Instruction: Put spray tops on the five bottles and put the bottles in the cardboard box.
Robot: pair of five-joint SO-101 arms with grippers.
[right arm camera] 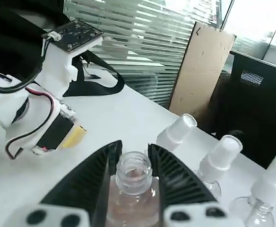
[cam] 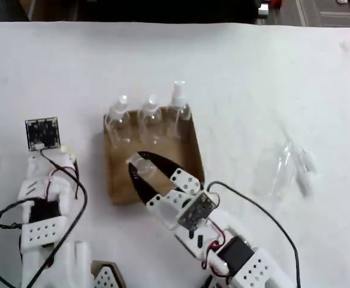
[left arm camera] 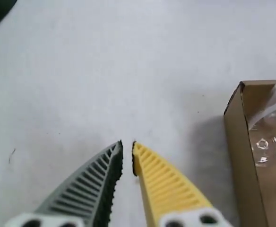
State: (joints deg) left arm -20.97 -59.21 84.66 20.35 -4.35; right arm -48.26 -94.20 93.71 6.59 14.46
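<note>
The cardboard box [cam: 190, 150] lies open in the middle of the table. Three clear bottles with white spray tops [cam: 150, 117] stand in a row along its far side, and their tops [right arm camera: 220, 156] rise beyond the black fingers in the right wrist view. My right gripper [cam: 137, 161] is over the box, shut on the neck of a clear bottle without a top [right arm camera: 134, 172]. My left gripper [left arm camera: 127, 146] hangs shut over bare table left of the box [left arm camera: 235, 142], holding nothing. A further clear bottle [cam: 286, 165] lies on the table to the right.
The left arm [cam: 43, 192] stands at the near left, its wrist board [cam: 42, 133] level with the box. Cables loop beside both arms. White table surface stretches left of and behind the box.
</note>
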